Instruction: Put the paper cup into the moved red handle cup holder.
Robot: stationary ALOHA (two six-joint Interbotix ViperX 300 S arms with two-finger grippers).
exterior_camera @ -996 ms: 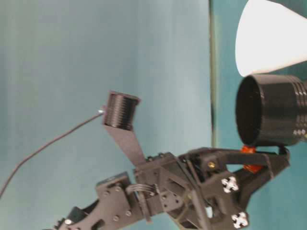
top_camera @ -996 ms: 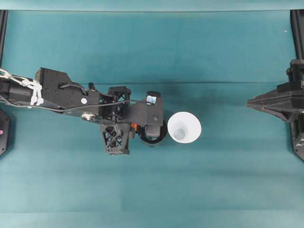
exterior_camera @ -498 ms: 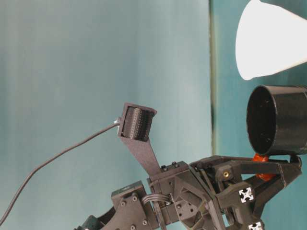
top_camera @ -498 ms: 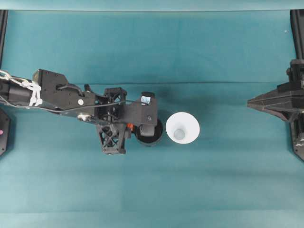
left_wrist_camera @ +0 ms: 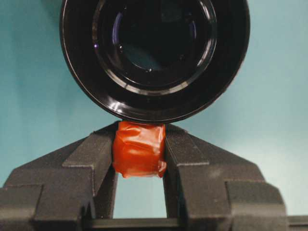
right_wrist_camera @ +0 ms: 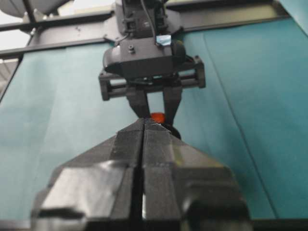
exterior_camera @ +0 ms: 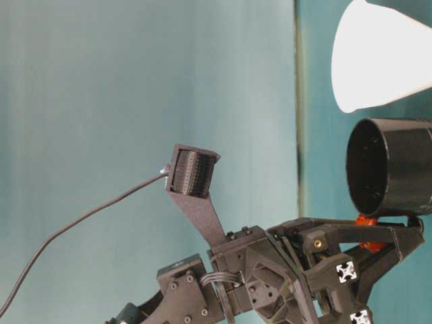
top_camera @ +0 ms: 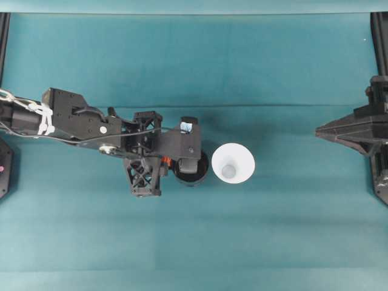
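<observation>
Covering pretty much the whole overhead frame is the teal tabletop (top_camera: 273,242). The left arm (top_camera: 79,121) comes in from the left edge toward the center, and its left gripper (left_wrist_camera: 139,154) has its jaws pinching the orange-red handle tab (left_wrist_camera: 139,149). That tab belongs to the red handle cup holder (top_camera: 193,173), glossy black, sitting just left of center. The paper cup (top_camera: 233,163) is right beside it on the right, upright, near frame center, nearly touching; can't tell if they actually touch. Over at the right edge, the right gripper (right_wrist_camera: 143,144) sits well apart with jaws pressed together.
</observation>
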